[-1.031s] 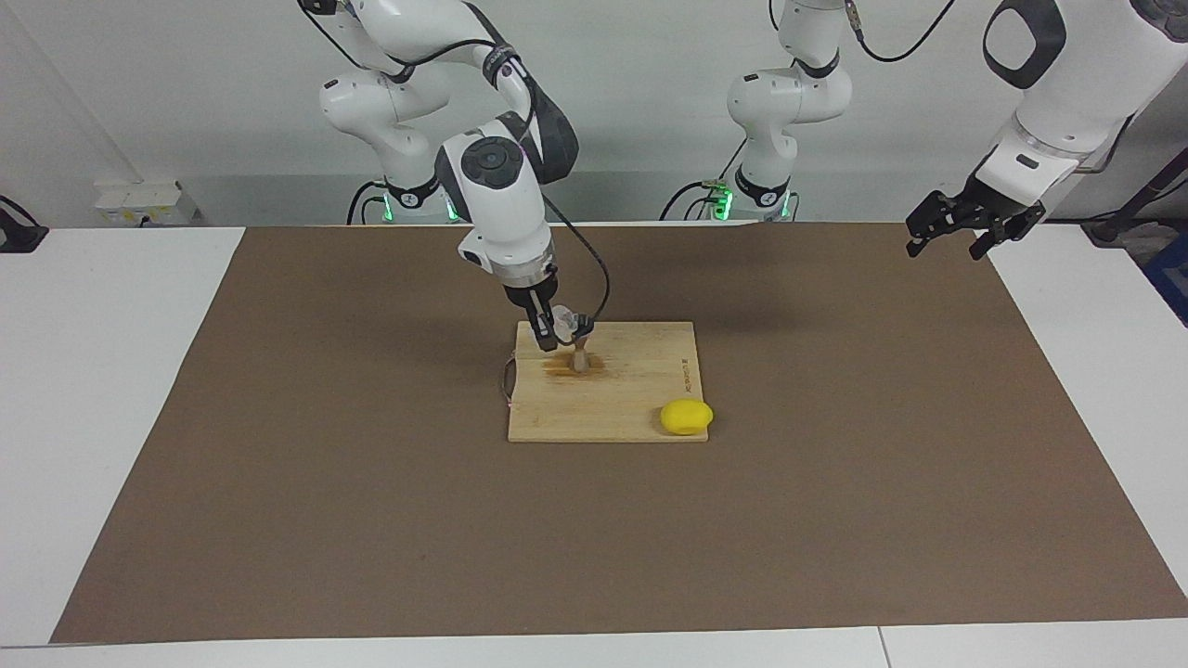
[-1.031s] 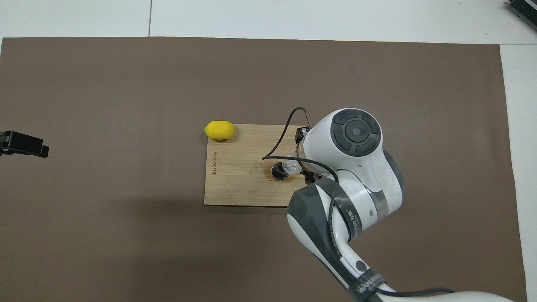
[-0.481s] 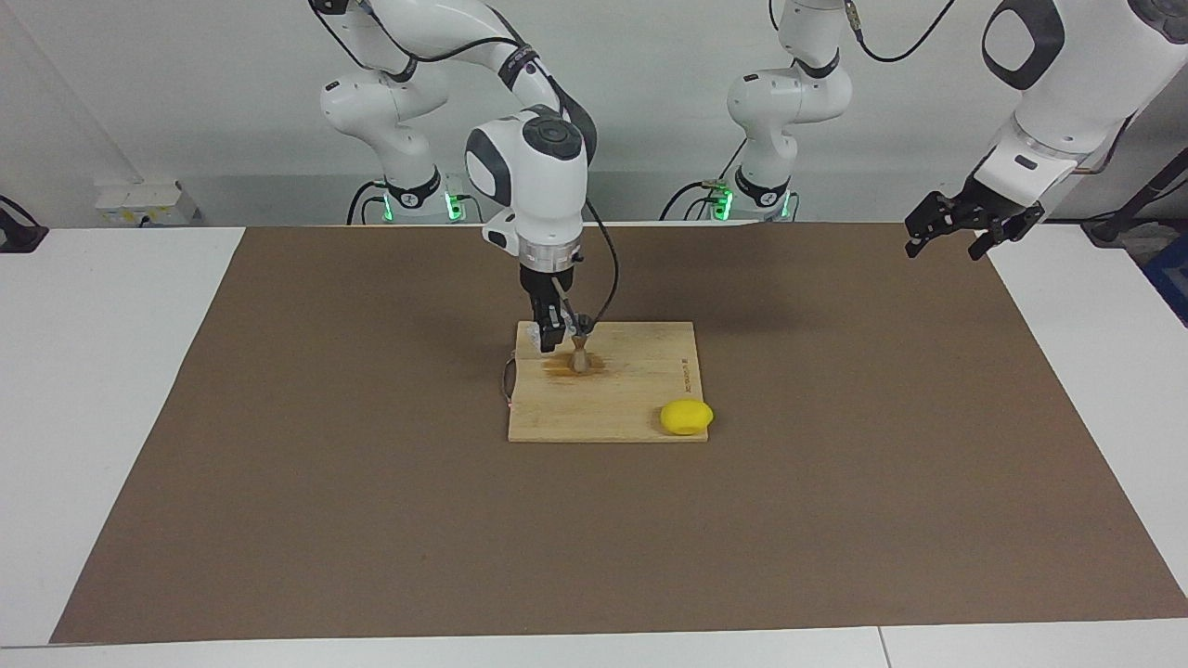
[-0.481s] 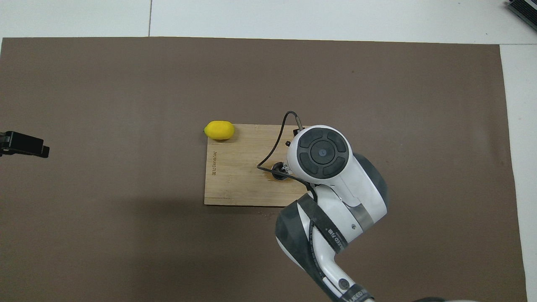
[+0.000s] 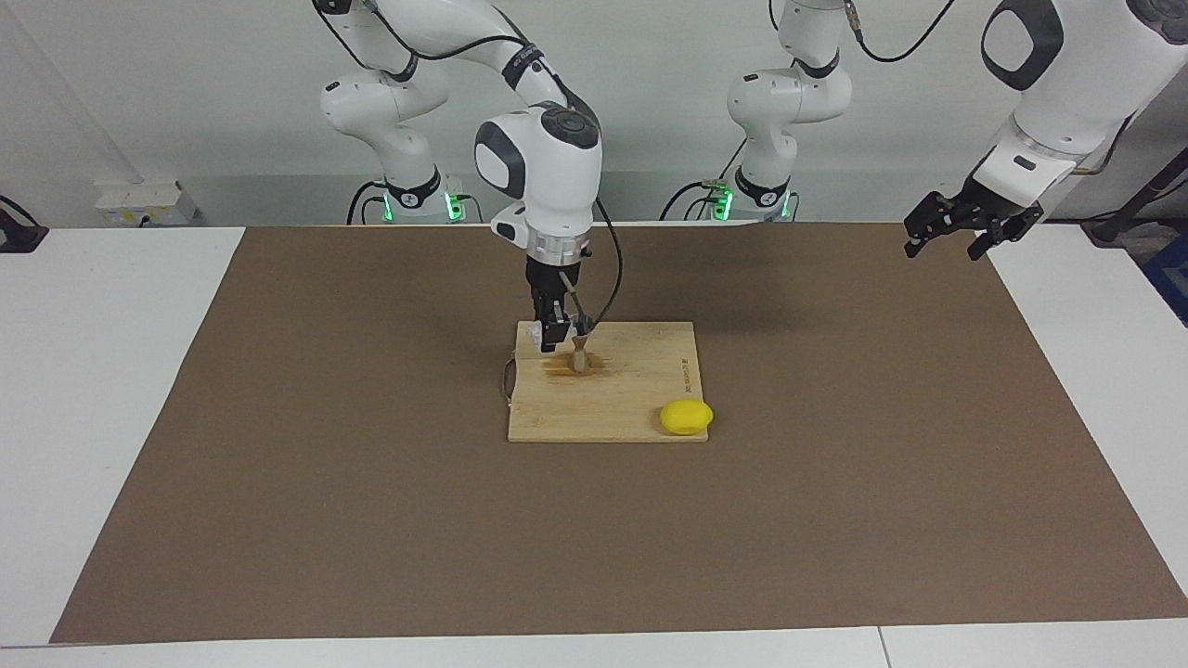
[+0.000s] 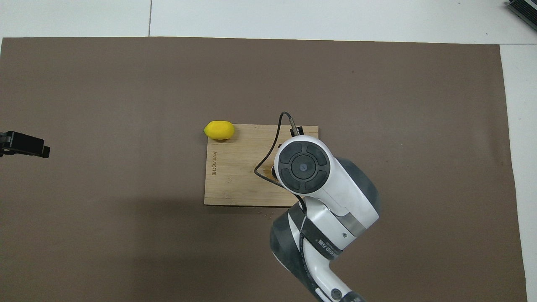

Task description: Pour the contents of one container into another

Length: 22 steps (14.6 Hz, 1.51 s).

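Observation:
My right gripper points almost straight down over the wooden board and is shut on the small clear glass cup. The cup hangs low over the board, right beside the metal jigger. The jigger stands upright on the board in a brown wet stain. In the overhead view the right arm's wrist hides both cup and jigger. My left gripper waits open and holds nothing, raised over the mat's edge at the left arm's end of the table; its tip shows in the overhead view.
A yellow lemon lies at the board's corner, farther from the robots than the jigger. The board sits mid-table on a brown mat. A cable loops from the right wrist over the board.
The right wrist has turned closer to pointing straight down, keeping the cup beside the jigger. The left arm has stayed still.

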{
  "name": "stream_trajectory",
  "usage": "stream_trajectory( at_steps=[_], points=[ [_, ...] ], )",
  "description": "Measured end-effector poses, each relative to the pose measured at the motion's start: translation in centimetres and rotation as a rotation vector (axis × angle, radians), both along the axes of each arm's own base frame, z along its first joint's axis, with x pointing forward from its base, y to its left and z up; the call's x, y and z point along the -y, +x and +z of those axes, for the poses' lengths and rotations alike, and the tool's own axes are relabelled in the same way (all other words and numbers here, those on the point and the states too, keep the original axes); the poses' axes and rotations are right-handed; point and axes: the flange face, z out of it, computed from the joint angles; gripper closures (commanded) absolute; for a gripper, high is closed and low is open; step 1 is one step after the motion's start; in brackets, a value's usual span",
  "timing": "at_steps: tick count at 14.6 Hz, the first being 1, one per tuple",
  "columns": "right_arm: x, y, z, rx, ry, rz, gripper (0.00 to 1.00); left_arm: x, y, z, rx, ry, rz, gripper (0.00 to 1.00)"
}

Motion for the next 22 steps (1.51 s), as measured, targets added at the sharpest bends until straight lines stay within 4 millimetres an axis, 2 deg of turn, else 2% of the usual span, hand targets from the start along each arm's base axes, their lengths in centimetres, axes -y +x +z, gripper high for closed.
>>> stream_trajectory(
  at_steps=[2, 8, 13, 15, 17, 22],
  points=[
    [0.4, 0.2, -0.1, -0.045, 0.068, -0.057, 1.0, 0.0, 0.0, 0.0, 0.001, 0.0, 0.0, 0.0],
    [3.5, 2.0, -0.2, -0.114, 0.181, -0.18, 1.0, 0.0, 0.0, 0.1, 0.003, 0.001, 0.013, 0.0],
    [4.9, 2.7, -0.4, -0.161, 0.248, -0.18, 1.0, 0.0, 0.0, 0.1, 0.003, 0.001, 0.015, 0.0],
    [6.3, 3.4, -0.6, -0.189, 0.297, -0.193, 1.0, 0.0, -0.1, 0.1, 0.004, 0.001, 0.015, 0.0],
    [9.5, 4.9, -0.8, -0.226, 0.402, -0.213, 1.0, 0.1, -0.1, 0.1, 0.003, 0.001, 0.016, 0.0],
    [19.7, 7.5, -2.4, -0.246, 0.634, -0.264, 1.0, 0.4, -0.2, 0.5, 0.008, 0.004, 0.057, 0.0]
  ],
)
